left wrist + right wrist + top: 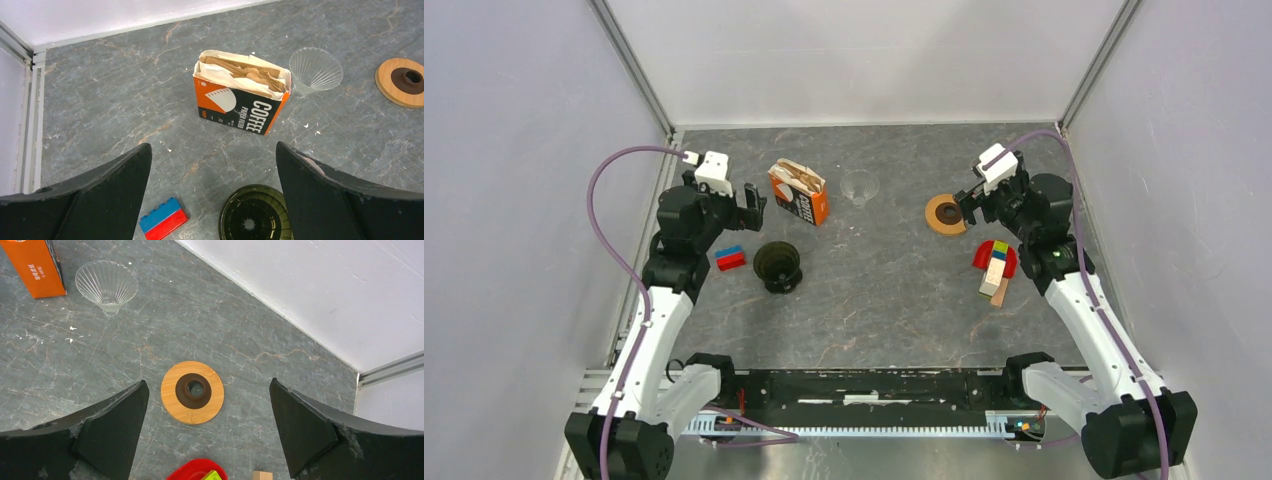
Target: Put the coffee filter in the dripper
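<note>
Glass dripper cone (pixel 859 187): mouth up on table, rear centre, just beside orange coffee-filter box (pixel 799 192), brown paper filters (pixel 245 70) inside. Wooden ring collar (pixel 945 214): flat, apart from cone, under R gripper (pixel 208 385), jaws apart, empty. L gripper (pixel 212 150): jaws apart, empty, near box.

White capitals on the orange filter box (pixel 240 107) spell COFFEE, and a smaller line just beneath looks like PAPER FILTER. Over on the right wrist view, the box's side print is too small to read.
</note>
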Controlling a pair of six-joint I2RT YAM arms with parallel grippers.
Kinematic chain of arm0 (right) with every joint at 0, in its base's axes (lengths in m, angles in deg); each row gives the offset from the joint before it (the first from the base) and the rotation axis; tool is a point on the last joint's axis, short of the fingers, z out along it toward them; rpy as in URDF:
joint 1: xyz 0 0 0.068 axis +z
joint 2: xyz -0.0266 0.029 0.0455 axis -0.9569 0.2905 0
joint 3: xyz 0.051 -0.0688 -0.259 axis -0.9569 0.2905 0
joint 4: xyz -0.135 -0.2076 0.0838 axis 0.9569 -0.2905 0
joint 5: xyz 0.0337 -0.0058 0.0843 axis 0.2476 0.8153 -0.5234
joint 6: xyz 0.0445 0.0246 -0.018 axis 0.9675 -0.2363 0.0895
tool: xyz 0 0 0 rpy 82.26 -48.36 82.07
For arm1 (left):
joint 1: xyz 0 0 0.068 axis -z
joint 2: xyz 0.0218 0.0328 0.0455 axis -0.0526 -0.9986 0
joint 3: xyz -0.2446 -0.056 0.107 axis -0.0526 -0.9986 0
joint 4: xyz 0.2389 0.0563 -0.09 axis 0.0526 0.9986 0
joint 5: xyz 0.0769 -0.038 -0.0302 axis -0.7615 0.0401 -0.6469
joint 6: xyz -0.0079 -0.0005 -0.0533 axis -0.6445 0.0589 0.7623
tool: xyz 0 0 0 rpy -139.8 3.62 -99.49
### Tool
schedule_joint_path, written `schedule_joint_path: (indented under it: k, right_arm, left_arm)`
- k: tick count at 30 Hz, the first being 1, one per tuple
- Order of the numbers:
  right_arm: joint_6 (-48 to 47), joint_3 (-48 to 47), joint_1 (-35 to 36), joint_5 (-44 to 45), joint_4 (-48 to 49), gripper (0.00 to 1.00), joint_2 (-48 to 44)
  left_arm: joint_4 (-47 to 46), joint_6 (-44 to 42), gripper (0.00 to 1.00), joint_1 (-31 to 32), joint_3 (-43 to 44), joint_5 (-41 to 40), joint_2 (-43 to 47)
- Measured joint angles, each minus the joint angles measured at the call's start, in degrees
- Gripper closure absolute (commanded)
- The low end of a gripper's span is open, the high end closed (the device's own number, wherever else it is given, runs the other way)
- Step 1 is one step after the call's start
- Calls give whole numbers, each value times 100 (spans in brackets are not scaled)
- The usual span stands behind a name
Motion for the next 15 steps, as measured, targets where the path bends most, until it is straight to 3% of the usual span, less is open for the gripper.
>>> schedule_joint_path:
  k: [15]
  right_arm:
    - [-116, 0, 0, -103, -7, 2, -50]
  left_arm:
    - [332, -337, 0, 0, -98, -186, 94]
